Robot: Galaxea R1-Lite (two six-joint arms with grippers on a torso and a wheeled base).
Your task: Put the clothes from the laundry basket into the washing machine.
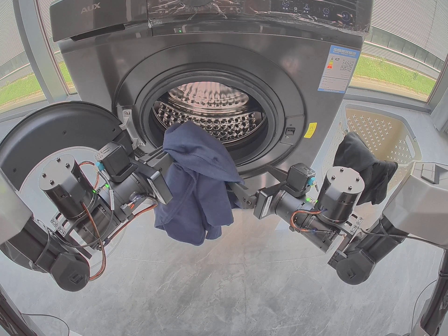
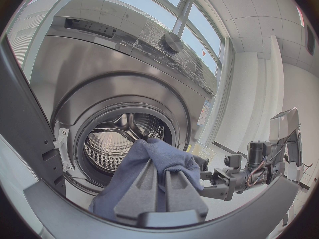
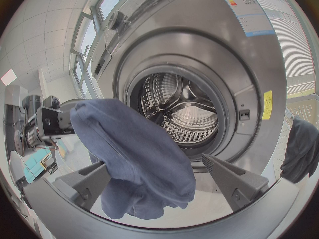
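Observation:
A navy blue garment point(image 1: 196, 183) hangs in front of the washing machine's open drum point(image 1: 210, 110), its top at the lip of the opening. My left gripper point(image 1: 168, 164) is shut on the garment's upper left part; in the left wrist view the two fingers point(image 2: 172, 186) pinch the blue cloth point(image 2: 159, 156). My right gripper point(image 1: 249, 179) stands open just right of the garment, with the cloth point(image 3: 139, 150) draped between its spread fingers point(image 3: 232, 178). A dark garment point(image 1: 366, 166) hangs over the rim of the laundry basket point(image 1: 387, 131) on the right.
The round machine door point(image 1: 56, 131) is swung open to the left, beside my left arm. The beige basket stands against the machine's right side. Grey tiled floor point(image 1: 224, 285) lies below the garment.

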